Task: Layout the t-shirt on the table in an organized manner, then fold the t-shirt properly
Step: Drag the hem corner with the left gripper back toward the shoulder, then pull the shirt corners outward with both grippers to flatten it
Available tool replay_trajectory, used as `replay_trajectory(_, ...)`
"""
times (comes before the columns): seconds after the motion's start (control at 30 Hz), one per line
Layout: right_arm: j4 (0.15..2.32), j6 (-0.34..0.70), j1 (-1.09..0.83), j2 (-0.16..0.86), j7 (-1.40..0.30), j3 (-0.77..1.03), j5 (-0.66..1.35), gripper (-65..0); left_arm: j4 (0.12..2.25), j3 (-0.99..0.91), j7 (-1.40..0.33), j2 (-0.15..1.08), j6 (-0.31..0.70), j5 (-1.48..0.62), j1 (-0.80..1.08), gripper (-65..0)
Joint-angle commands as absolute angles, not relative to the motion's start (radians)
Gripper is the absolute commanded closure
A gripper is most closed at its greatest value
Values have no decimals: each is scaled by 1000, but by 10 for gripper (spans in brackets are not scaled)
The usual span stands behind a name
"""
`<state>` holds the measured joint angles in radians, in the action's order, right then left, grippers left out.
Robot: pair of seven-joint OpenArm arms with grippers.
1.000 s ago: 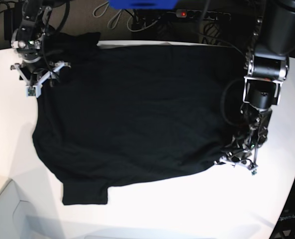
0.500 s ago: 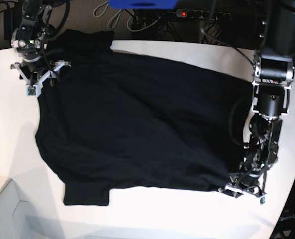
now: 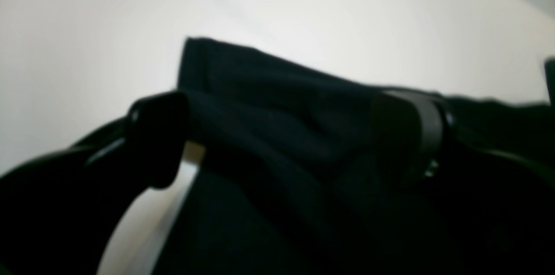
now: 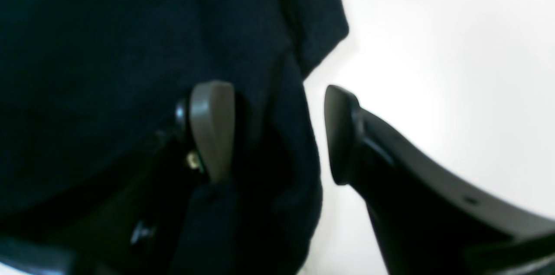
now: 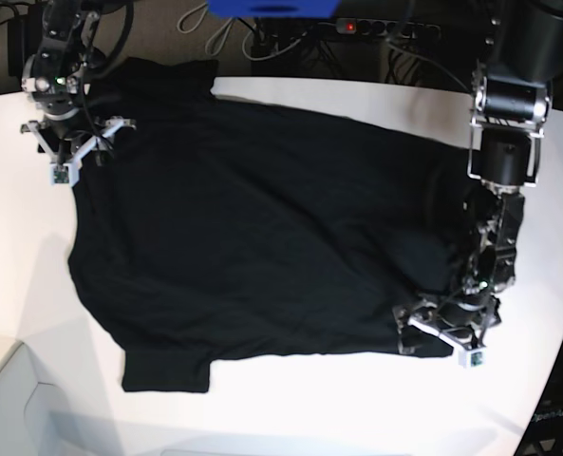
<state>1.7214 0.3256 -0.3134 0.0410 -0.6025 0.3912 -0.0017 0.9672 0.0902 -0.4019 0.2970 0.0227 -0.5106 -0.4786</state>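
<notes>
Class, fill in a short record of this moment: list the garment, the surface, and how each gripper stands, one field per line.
garment: black t-shirt, spread mostly flat, some wrinkles
surface: white table
left gripper: jaws open, straddling the shirt's near corner
right gripper: jaws open, at the shirt's far corner; one finger over cloth, the other over bare table
fold: not yet begun

Behind my workspace the floor (image 5: 167,33) looks dull brownish-grey, mostly in shadow. A black power strip (image 5: 376,28) lies there with a small red light lit, and pale cables (image 5: 215,28) loop beside it. A blue object (image 5: 273,8) pokes in at the top edge, cut off. Lower left, a pale grey ledge (image 5: 15,399). Light is bright and even, soft shadows.
</notes>
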Motion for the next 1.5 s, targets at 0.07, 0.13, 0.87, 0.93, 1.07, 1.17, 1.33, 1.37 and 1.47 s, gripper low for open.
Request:
replay_trajectory(0.07,1739,326,-308,50,-584,394,1,-332,1063,84,-410,306,18,-513,-435,-650)
replay_trajectory(0.13,1736,326,-308,50,-582,394,1,-332,1092,77,-430,306,18,-513,-392,-650)
replay_trajectory(0.87,1733,326,-294,50,-576,394,5,-331,1184,-7,-438,269,25,-513,-76,-424)
replay_trajectory(0.93,1733,326,-294,50,-576,394,5,-331,1184,-7,-438,269,21,-513,-56,-278)
replay_trajectory(1.07,1733,326,-292,50,-576,394,5,-331,1214,-8,-438,271,19,-515,-8,-172)
replay_trajectory(1.17,1733,326,-292,51,-576,394,5,-331,1277,-10,-438,275,18,-515,36,-199)
replay_trajectory(1.33,1681,326,-277,56,-576,395,5,-331,1388,-127,-440,268,18,-515,131,-205)
replay_trajectory(1.37,1662,326,-272,56,-576,397,5,-331,1399,-143,-441,263,18,-515,143,-205)
replay_trajectory(1.47,1636,326,-274,58,-576,397,5,-331,1400,-174,-461,260,18,-513,166,-205)
